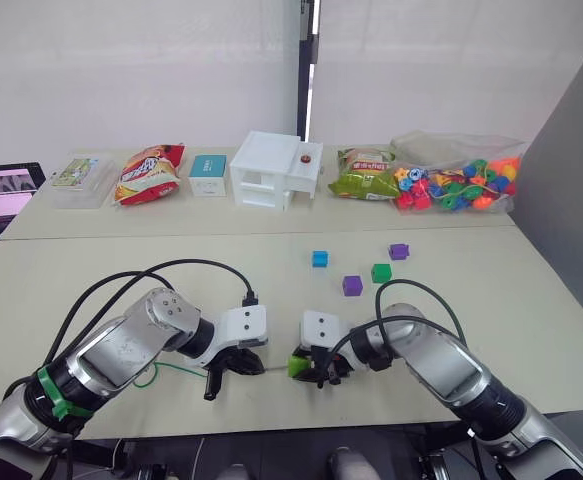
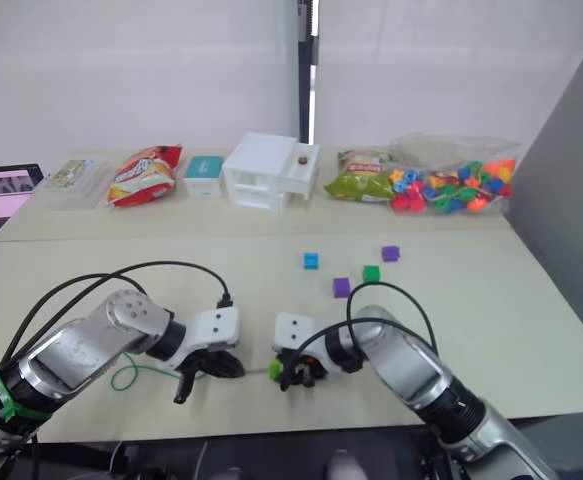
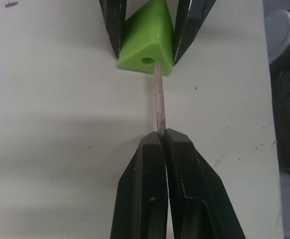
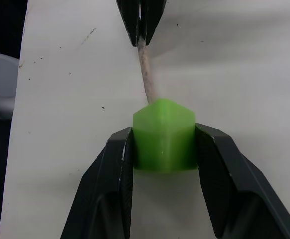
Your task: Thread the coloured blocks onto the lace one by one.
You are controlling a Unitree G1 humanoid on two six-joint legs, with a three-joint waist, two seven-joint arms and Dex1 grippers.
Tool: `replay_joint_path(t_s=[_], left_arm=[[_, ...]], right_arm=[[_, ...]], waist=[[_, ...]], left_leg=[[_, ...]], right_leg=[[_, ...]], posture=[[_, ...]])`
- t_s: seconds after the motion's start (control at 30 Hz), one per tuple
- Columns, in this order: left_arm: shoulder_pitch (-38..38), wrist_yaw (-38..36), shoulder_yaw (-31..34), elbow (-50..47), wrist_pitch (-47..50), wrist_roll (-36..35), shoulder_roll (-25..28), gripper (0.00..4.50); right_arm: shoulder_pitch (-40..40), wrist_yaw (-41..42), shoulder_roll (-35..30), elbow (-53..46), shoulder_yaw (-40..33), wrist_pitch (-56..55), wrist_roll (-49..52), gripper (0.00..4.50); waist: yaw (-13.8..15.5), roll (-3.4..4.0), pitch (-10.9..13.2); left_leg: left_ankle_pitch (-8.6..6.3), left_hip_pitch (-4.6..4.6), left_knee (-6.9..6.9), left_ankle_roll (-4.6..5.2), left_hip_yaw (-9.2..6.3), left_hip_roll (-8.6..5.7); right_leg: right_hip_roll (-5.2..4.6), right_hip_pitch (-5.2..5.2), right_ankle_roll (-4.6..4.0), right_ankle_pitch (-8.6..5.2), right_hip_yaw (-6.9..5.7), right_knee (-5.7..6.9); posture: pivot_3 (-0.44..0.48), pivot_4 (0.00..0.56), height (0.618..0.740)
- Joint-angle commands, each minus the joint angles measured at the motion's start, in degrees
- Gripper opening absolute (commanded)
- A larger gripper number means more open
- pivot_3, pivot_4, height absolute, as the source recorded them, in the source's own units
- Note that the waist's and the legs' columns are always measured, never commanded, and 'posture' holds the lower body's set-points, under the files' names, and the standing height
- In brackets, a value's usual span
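Pale tabletop (image 1: 121, 270) under me, snack bags and a bead bag along the far edge. My left hand (image 1: 233, 366) is closed on the lace's stiff tip (image 3: 158, 102); my right hand (image 1: 316, 368) grips the light green block (image 4: 163, 134) just beside it. The tip points at the block but sits just right of its hole (image 3: 147, 60) in my left wrist view. The blue block (image 1: 319, 258), purple blocks (image 1: 352, 286) and dark green block (image 1: 381, 272) wait farther out.
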Motion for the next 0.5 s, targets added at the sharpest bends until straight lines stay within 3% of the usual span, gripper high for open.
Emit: replay_joint_path(t_s=[0.03, 0.5], left_arm=[[-1.7, -0.2, 0.9, -1.4, -0.1, 0.2, -0.5, 0.0], [-2.8, -3.2, 0.3, -3.0, 1.1, -0.1, -0.1, 0.0]], right_arm=[[1.5, 1.4, -1.1, -0.6, 3.3, 1.3, 0.2, 1.32], [1.1, 1.1, -1.5, -0.6, 3.2, 2.1, 0.5, 1.32]], waist=[[0.2, 0.0, 0.0], [0.5, 0.0, 0.0]], left_leg=[[0.0, -0.02, 0.0, 0.0, 0.0, -0.02], [0.0, -0.02, 0.0, 0.01, 0.01, -0.06]], right_leg=[[-0.02, 0.0, 0.0, 0.0, 0.0, -0.01], [-0.08, 0.02, 0.01, 0.0, 0.0, -0.07]], posture=[[0.0, 0.15, 0.74], [0.0, 0.15, 0.74]])
